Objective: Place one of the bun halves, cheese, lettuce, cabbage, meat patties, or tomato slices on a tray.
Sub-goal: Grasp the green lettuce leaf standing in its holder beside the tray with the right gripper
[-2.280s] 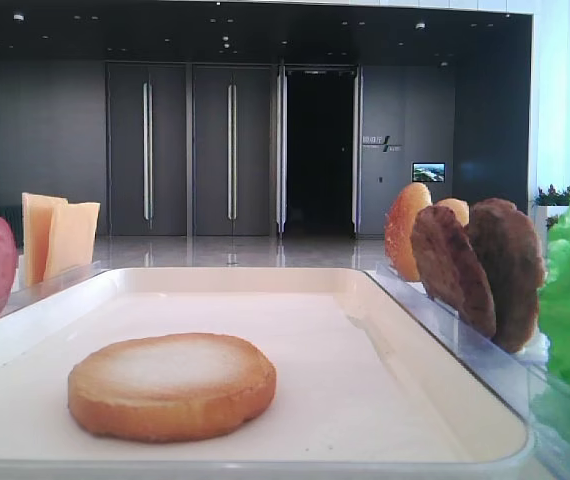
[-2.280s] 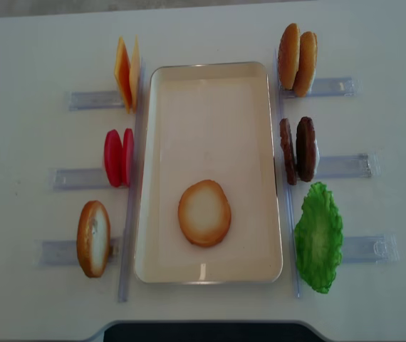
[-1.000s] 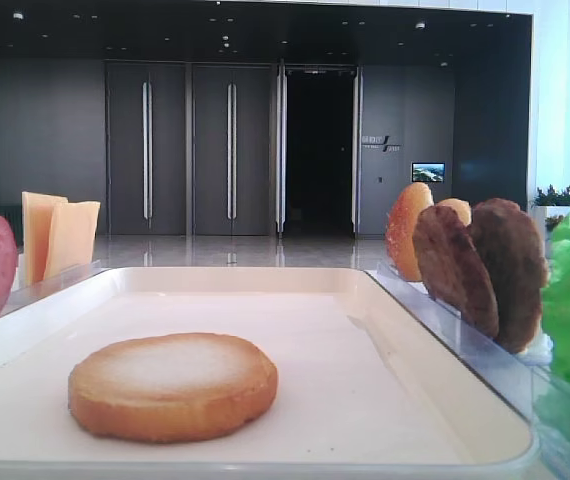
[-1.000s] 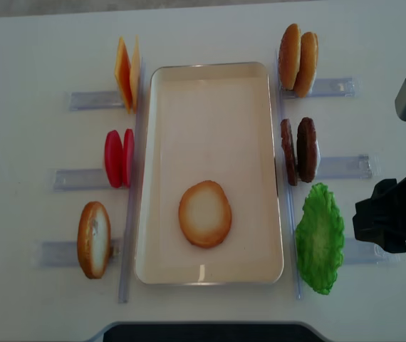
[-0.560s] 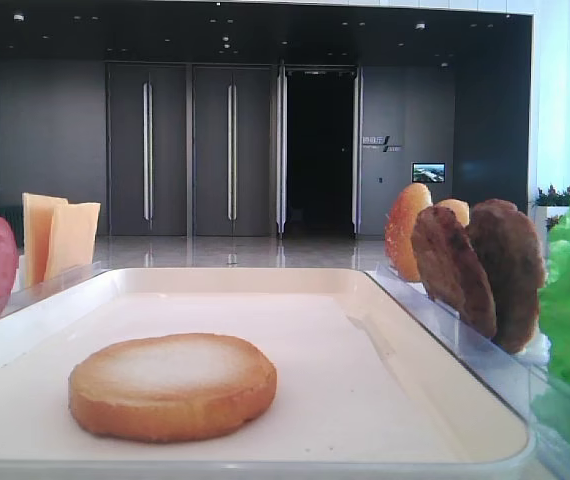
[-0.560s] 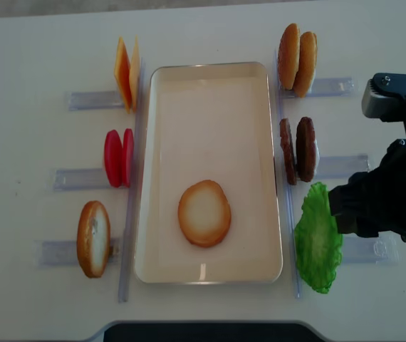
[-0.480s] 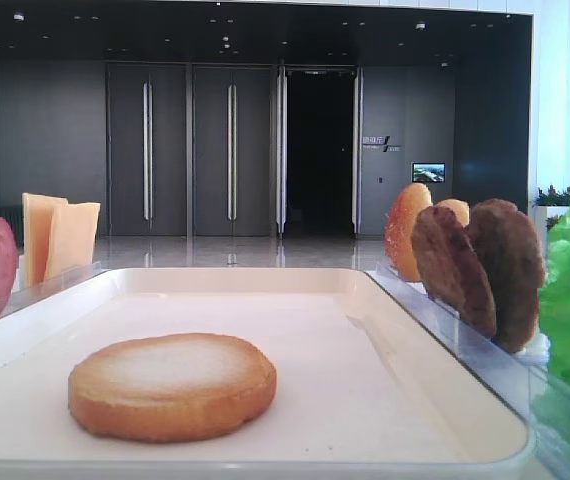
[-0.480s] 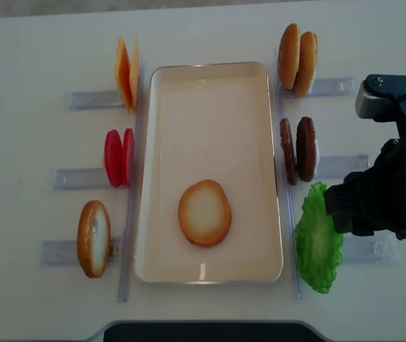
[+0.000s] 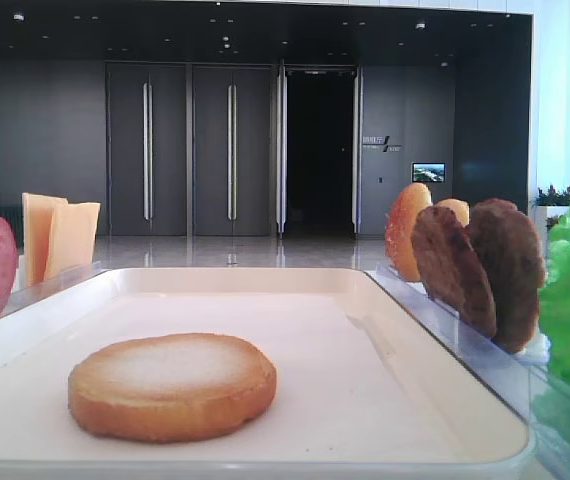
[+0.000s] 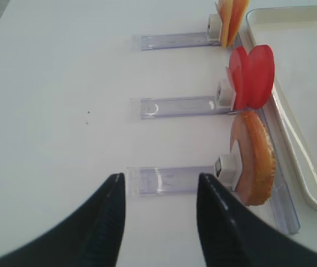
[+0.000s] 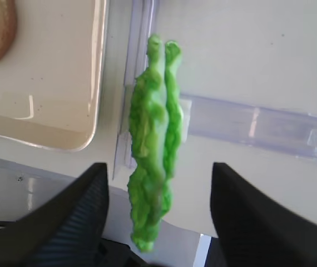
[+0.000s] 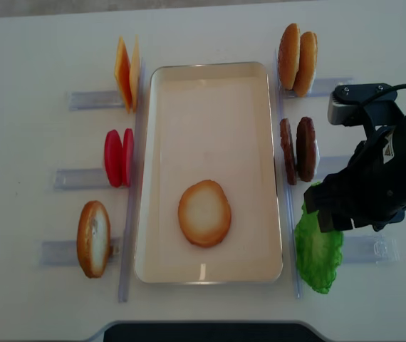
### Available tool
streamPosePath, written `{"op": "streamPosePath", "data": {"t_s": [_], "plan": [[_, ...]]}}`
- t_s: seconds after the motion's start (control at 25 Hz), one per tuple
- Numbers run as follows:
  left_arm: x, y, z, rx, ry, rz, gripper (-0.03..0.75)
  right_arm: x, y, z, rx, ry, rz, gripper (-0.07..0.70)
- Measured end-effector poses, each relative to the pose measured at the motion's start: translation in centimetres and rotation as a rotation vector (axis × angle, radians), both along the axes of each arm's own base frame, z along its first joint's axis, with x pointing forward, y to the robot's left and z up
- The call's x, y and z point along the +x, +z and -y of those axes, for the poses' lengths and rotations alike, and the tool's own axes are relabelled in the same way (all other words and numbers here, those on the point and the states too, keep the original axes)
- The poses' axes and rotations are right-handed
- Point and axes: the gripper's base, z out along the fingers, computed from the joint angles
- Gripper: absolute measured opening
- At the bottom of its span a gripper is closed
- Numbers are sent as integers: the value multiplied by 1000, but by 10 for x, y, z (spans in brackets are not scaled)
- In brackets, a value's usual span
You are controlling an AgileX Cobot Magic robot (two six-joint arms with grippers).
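Counter: a white surface is seen from above, carrying the tray at centre and clear holders down both sides.
Tray: the cream tray is set lengthwise at the middle of the counter; one bun half is laid flat in it toward 6 o'clock.
Right arm: the black arm is reached in from 3 o'clock above the lettuce holder.
Right hand: the fingers are spread wide, one on each side of the lettuce, with nothing gripped.
Left hand: the fingers are parted over bare counter, well apart from the food, with nothing between them.
Lettuce: the green leaf is stood on edge in its holder at 4 o'clock of the tray, partly covered by the arm in the overhead view.
Other bun halves: one is propped at 8 o'clock, a pair at 1 o'clock.
Meat patties: two are stood upright at 3 o'clock.
Tomato slices: two are stood at 9 o'clock.
Cheese: the slices are stood at 11 o'clock.
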Motion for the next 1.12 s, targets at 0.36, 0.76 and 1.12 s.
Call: {"op": "streamPosePath", "data": {"t_s": [0.36,0.76,1.12], "plan": [[0,0,0,0,0,0,327,4,-5,-3,2,21,-4,405],[0,0,0,0,0,0,327,4,-5,-3,4,21,-8,153],[0,0,0,0,0,0,327,1,-6,-2,-10,27,-35,39]]}}
